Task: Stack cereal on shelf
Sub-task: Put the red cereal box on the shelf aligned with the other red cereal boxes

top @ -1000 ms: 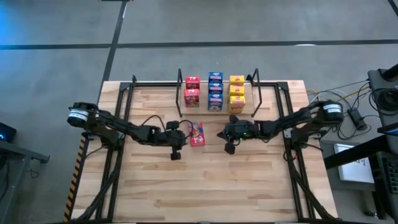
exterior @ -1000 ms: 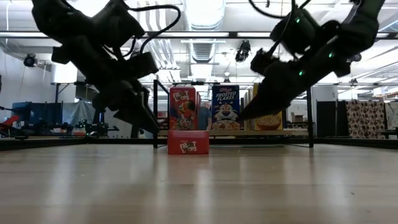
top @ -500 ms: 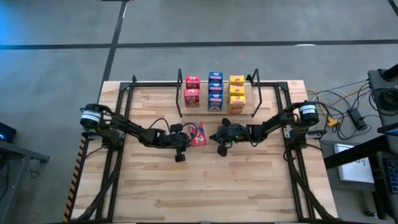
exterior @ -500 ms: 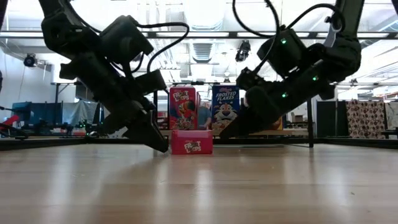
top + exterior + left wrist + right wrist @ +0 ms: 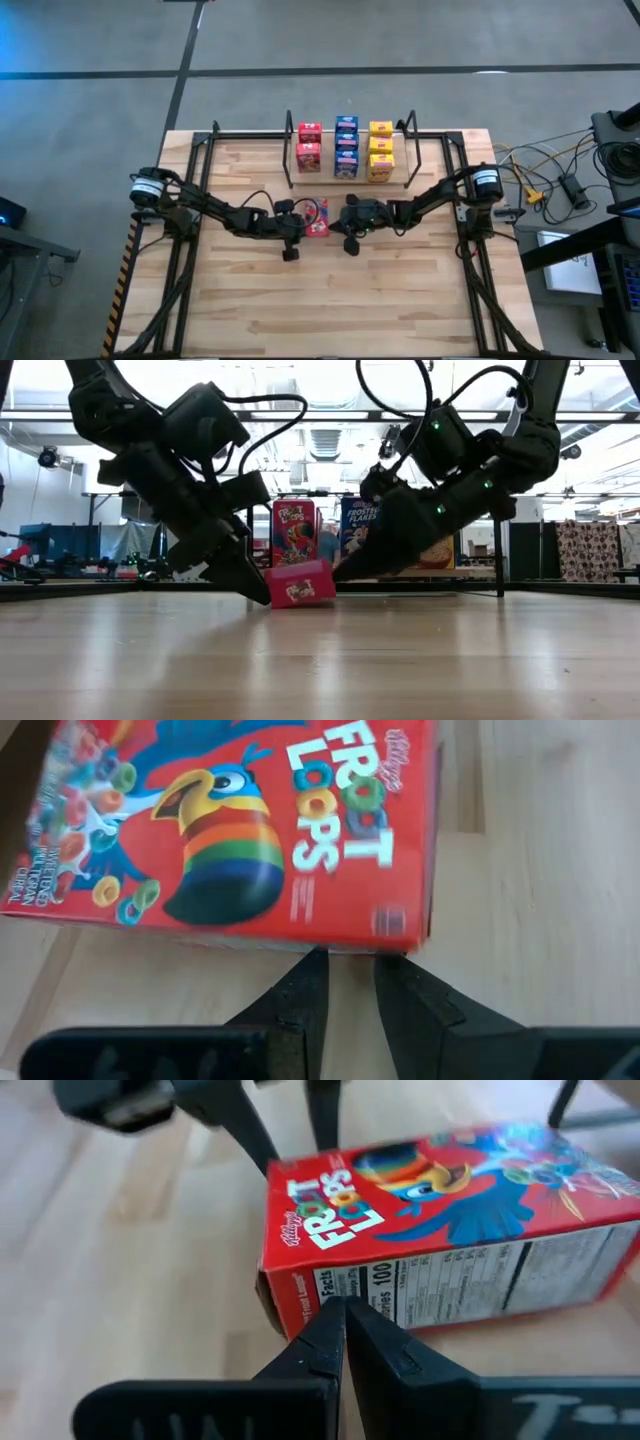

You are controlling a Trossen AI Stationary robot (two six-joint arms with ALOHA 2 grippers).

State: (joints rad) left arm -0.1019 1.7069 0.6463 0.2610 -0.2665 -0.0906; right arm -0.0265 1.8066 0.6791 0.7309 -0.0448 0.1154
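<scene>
- The light wooden tabletop (image 5: 330, 290) carries a black-framed shelf (image 5: 290, 165) at its far edge; beyond it the low view shows a workshop hall with ceiling lights and equipment.
- On the shelf stand eight mini cereal boxes: two red (image 5: 309, 146), three blue (image 5: 346, 147) and three yellow (image 5: 380, 151), in three columns.
- A ninth box, a red Froot Loops box (image 5: 318, 216), lies near the tabletop's middle, just in front of the shelf; in the low view (image 5: 299, 582) it sits tilted, one edge raised.
- The left gripper (image 5: 347, 975) has its fingers only a narrow gap apart, tips against one long edge of the Froot Loops box, grasping nothing.
- The right gripper (image 5: 343, 1325) has its fingers pressed fully together, tips touching the box's nutrition-facts side, opposite the left gripper.
</scene>
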